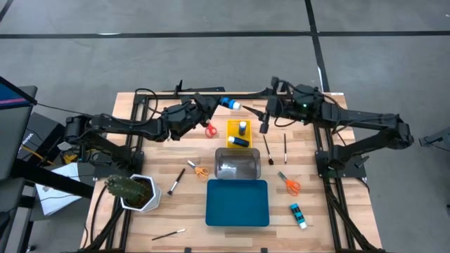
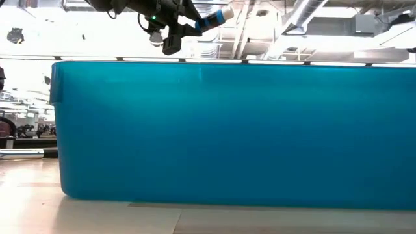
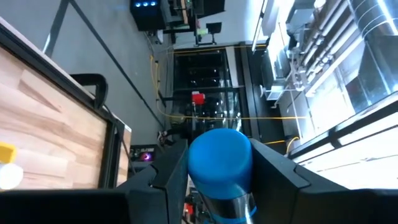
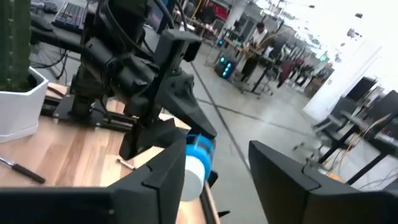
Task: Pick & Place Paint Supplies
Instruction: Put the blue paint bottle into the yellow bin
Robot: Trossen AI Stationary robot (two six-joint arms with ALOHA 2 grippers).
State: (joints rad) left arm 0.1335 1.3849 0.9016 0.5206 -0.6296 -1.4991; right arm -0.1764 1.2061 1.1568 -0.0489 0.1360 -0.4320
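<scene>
My left gripper is raised over the table's far middle, shut on a small blue bottle with a white cap. The same bottle shows in the right wrist view and high in the low view. My right gripper hangs open just to the right of it, its fingers spread wide and touching nothing. Two more blue bottles sit in the yellow tray. Another bottle lies on the table by the blue tray. My left gripper pinches the bottle's blue body between its two fingers. It comes level from the table's left. The bottle is lifted clear and lies roughly level, its white cap end sticking out toward the right gripper.
A clear tray and a blue tray sit nearer than the yellow one. Scissors, red scissors and orange scissors lie about, as do brushes. The cactus pot stands near left.
</scene>
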